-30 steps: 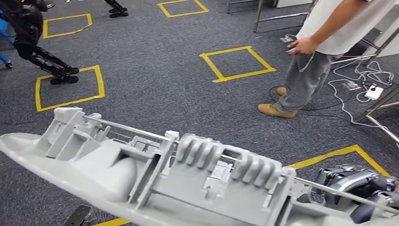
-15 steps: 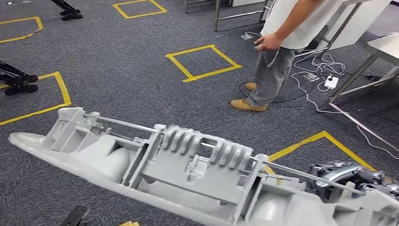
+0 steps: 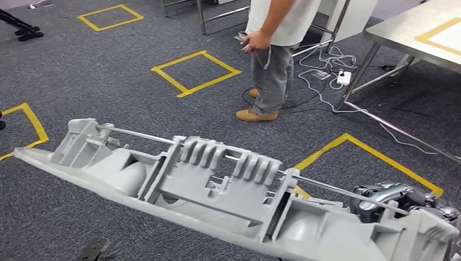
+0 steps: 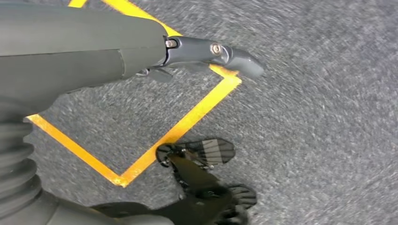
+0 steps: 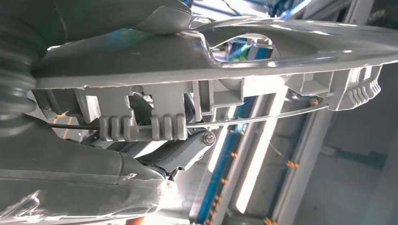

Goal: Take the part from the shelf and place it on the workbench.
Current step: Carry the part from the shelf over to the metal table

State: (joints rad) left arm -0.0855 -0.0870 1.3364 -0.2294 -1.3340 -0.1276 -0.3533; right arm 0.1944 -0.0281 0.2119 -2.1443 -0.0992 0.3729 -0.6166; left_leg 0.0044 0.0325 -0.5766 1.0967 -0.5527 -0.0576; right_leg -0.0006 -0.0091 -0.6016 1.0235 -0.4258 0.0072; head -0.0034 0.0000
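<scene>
right hand [image 3: 399, 201] clamped on grey moulded part [image 3: 217, 190], carried level for transit | left hand [image 4: 141, 56] empty, fingers apart | counter [image 3: 418, 32] at 2 o'clock

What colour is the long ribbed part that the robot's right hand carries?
Light grey all over; the part shows best in the head view, held by the right hand.

So the right hand [image 3: 399, 200] is down at the lower right of the head view, fingers wrapped around one end of the long grey part [image 3: 217, 190], carrying it out across the front of the body. From the right wrist view the thumb sits on one side of the part's edge and the darker fingers [image 5: 180, 152] on the other. The left hand [image 4: 206, 51] hangs low over the floor, holding nothing, fingers loosely out.
</scene>
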